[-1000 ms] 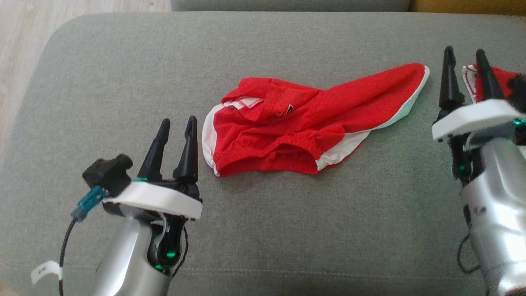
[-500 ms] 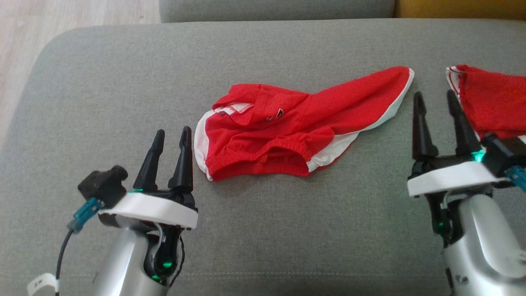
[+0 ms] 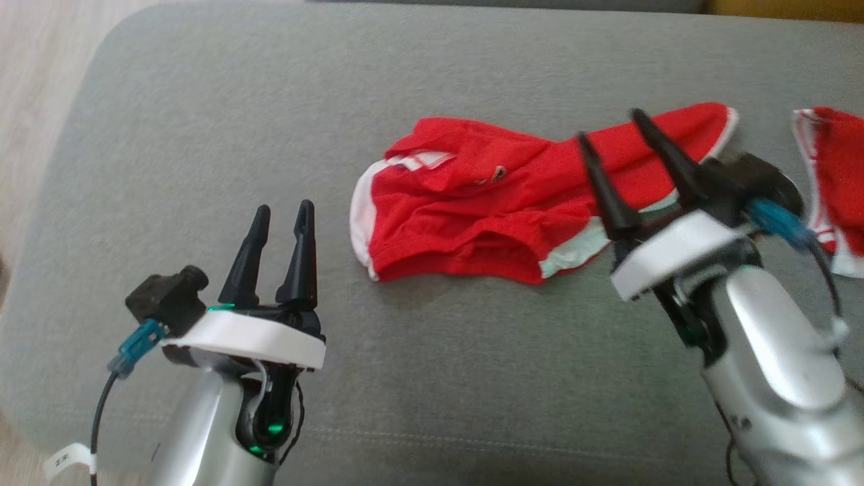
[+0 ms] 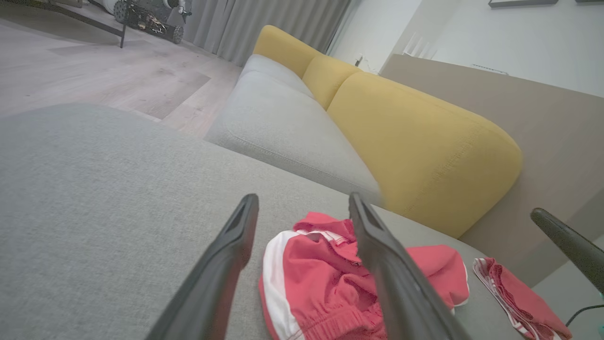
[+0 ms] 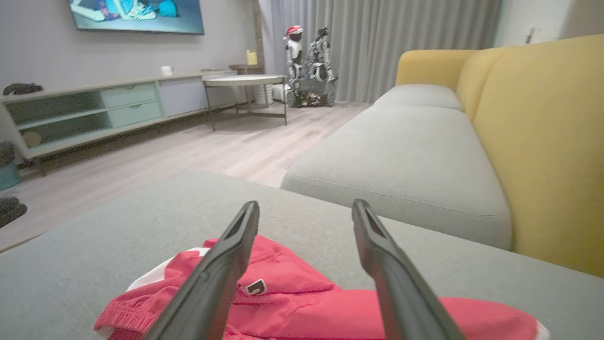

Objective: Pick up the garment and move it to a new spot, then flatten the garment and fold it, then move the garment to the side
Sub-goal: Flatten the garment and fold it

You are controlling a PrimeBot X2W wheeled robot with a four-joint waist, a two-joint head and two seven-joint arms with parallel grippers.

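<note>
Two red garments [image 3: 472, 223] on grey ottoman [image 3: 202, 135]; yellow sofa [image 4: 415, 141] beyond.

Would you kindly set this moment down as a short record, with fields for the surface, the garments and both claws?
surface: grey cushion
garment: red shorts with white trim, lying crumpled and unfolded
other item: second red garment to the right, apart from the shorts
left claw: open, empty, just left of the shorts
right claw: open, empty, over the shorts' right end; contact cannot be told
task stage: shorts not yet grasped
</note>
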